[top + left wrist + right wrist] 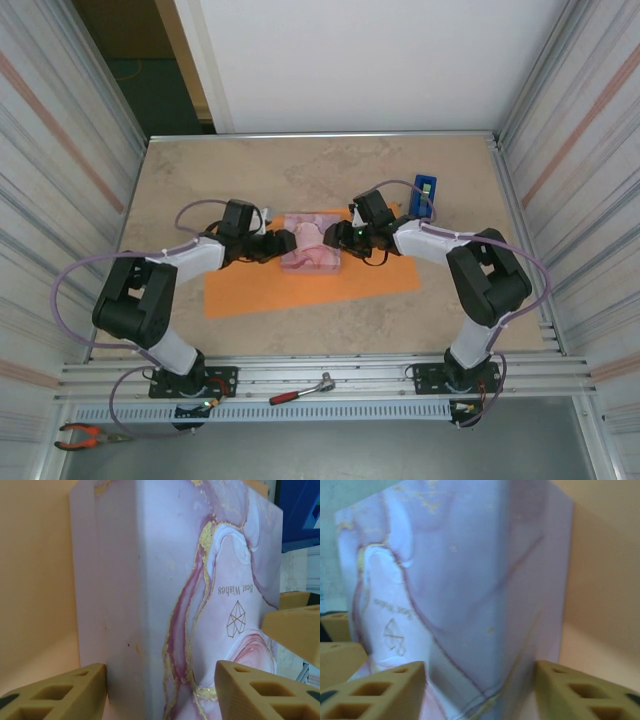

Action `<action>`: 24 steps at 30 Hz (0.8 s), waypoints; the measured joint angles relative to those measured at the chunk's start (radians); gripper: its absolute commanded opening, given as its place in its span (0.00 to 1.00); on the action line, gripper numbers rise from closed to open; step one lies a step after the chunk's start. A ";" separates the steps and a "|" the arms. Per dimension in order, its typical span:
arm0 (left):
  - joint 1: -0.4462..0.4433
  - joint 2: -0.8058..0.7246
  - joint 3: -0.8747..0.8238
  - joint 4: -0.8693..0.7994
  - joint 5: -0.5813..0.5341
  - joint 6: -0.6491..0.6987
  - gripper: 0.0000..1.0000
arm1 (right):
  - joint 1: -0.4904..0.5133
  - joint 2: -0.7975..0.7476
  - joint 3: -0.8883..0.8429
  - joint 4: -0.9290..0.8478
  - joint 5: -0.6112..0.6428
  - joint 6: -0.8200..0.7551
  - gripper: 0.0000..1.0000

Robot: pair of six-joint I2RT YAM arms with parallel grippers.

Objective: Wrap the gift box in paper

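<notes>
Where the two arms meet near the centre of the table (300, 170), the gift box (312, 243) lies flat, a low pink marbled block with gold veins. It rests on the far long edge of the paper (300, 292), an orange sheet that extends toward the near edge of the table.

The left gripper (284, 243) is at the box's left end and the right gripper (336, 237) at its right end, so the box sits between them.

In the left wrist view, the jaws are spread and the box (175, 605) occupies the whole gap between the fingers (75, 690). One finger meets the plain side face; the other overlaps the printed top face.

In the right wrist view, the jaws are likewise spread around a corner of the box (470, 590), with the fingers (580, 690) at either side.

Whether either pair of pads actually presses the box cannot be determined; contact appears likely on the left.

A blue tape dispenser (425, 190) stands near the table's right edge, well apart from the box.
</notes>
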 measured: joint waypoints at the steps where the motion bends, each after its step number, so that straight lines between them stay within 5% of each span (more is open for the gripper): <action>1: 0.000 -0.001 0.000 0.000 0.000 -0.001 0.56 | -0.002 0.000 0.000 0.001 0.000 0.005 0.42; 24: -0.119 -0.148 -0.124 -0.016 -0.083 -0.059 0.59 | 0.019 -0.129 -0.130 0.004 0.023 0.016 0.40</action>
